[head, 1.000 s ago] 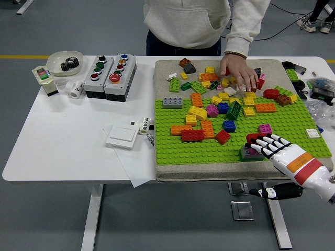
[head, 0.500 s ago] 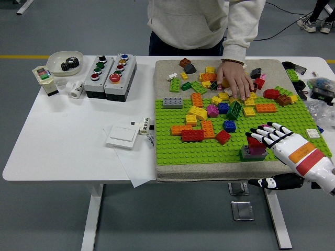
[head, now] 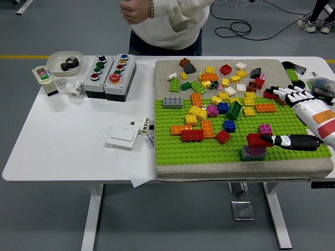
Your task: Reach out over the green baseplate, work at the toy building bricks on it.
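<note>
A green baseplate [head: 172, 149] lies on a beige mat [head: 167, 70], with several loose coloured bricks scattered over its far half. Near the front right stands a small stack [head: 253, 147]: a grey brick at the bottom, a purple one on it and a red brick [head: 256, 140] on top. My right hand [head: 280, 116] reaches in from the right edge, open and holding nothing. Its white fingers [head: 288, 94] are spread near the far-right bricks. Its black thumb [head: 293, 141] points left, with the tip close to the red brick. The left hand is out of view.
A person stands at the far side with one hand [head: 136, 10] raised to the chest, off the table. Two button boxes [head: 110, 76], a white switch plate [head: 122, 137] and a bowl with a gear [head: 65, 61] sit left of the mat. Small items [head: 319, 86] lie at the far right.
My right hand has lifted off the stack and swung back and right, leaving only the thumb near it. The person's hand has left the brick pile and drawn back to the chest.
</note>
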